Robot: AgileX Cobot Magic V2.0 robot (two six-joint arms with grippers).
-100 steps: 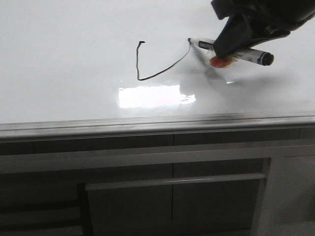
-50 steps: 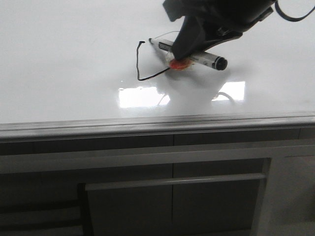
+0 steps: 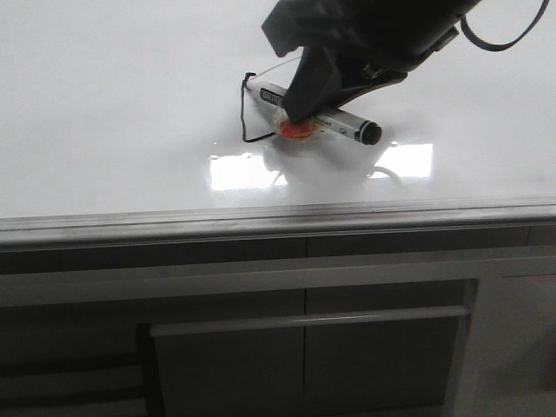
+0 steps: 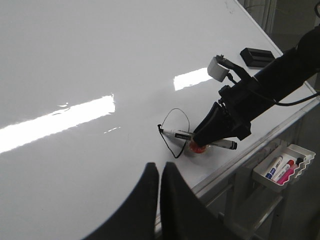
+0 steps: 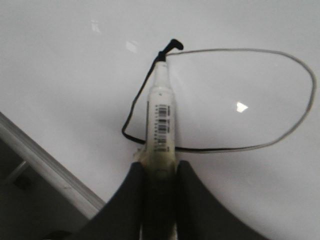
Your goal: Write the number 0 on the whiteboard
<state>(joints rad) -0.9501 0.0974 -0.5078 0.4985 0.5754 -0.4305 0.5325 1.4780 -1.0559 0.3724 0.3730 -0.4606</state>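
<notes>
- Right fingers (image 5: 159,172) pinch the marker (image 5: 161,125); left fingers (image 4: 159,190) sit pressed together.
- Since a second ago, the tip has swept back to the start tick, so the number 0 (image 5: 240,100) on the whiteboard (image 3: 113,104) looks closed.

One whiteboard (image 3: 104,104), one drawn 0 (image 5: 240,100), one held marker (image 5: 161,120), three markers in one tray (image 4: 305,155), two grippers.

Right end effector (image 3: 291,117) grips marker (image 3: 326,117), tip at upper-left tick of number 0 (image 3: 242,109) on whiteboard (image 3: 113,104).
</notes>
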